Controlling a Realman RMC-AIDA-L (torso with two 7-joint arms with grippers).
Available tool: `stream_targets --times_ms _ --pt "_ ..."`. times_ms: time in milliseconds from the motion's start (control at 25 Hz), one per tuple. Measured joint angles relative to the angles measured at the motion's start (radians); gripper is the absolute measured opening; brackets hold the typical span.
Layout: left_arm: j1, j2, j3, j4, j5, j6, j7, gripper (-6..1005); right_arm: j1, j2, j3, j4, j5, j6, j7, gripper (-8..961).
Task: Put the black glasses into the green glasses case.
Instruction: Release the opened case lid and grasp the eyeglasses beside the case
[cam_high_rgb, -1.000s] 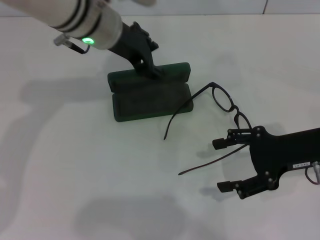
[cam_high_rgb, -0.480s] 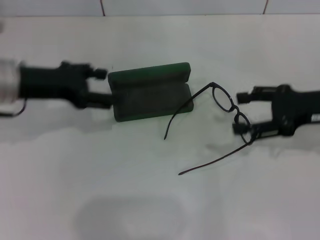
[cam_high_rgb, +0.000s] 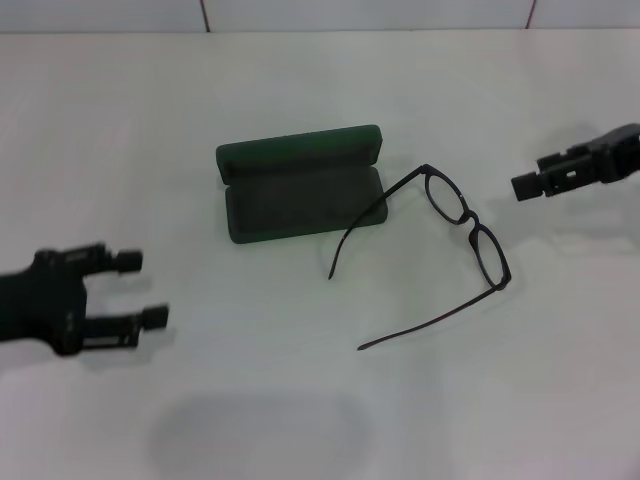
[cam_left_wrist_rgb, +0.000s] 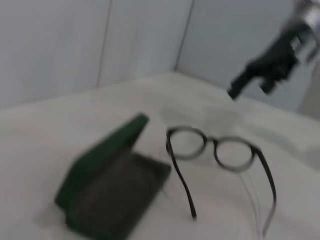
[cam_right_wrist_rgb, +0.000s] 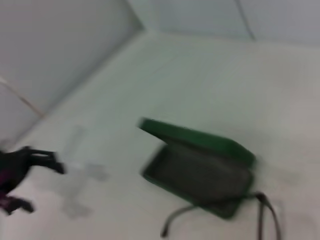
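Observation:
The green glasses case (cam_high_rgb: 300, 195) lies open at the table's middle, lid up at the back, its lining bare. It also shows in the left wrist view (cam_left_wrist_rgb: 110, 190) and the right wrist view (cam_right_wrist_rgb: 200, 167). The black glasses (cam_high_rgb: 470, 225) lie unfolded on the table just right of the case, with one temple tip near the case's front right corner; they also show in the left wrist view (cam_left_wrist_rgb: 220, 150). My left gripper (cam_high_rgb: 140, 289) is open and empty at the front left, well away from the case. My right gripper (cam_high_rgb: 528, 172) is open and empty, to the right of the glasses and apart from them.
The white table (cam_high_rgb: 300, 400) runs to a tiled wall at the back (cam_high_rgb: 360, 12). The left gripper shows far off in the right wrist view (cam_right_wrist_rgb: 42, 185), and the right gripper in the left wrist view (cam_left_wrist_rgb: 248, 91).
My left gripper has left the case and drawn back to the front left. My right gripper has moved from the glasses up and to the right. Case and glasses lie unmoved.

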Motion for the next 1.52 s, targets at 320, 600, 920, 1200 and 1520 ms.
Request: stream_targets --times_ms 320,600,920,1200,1520 --pt "0.016 0.003 -0.001 -0.026 0.060 0.019 0.045 839 0.204 0.023 -0.057 0.019 -0.288 -0.008 0.386 869" --pt "0.012 0.004 -0.006 -0.025 0.109 0.025 0.068 839 0.370 0.074 -0.127 0.105 -0.430 0.077 0.541 869" --pt "0.006 0.003 -0.008 -0.026 0.109 0.025 0.093 838 0.456 0.144 -0.150 0.238 -0.526 0.197 0.562 869" --pt "0.005 0.002 -0.009 -0.026 0.110 0.025 0.093 838 0.468 0.161 -0.153 0.265 -0.528 0.226 0.571 870" --pt "-0.005 0.000 -0.009 -0.028 0.111 0.021 0.094 837 0.464 0.160 -0.249 0.275 -0.529 0.232 0.653 849"
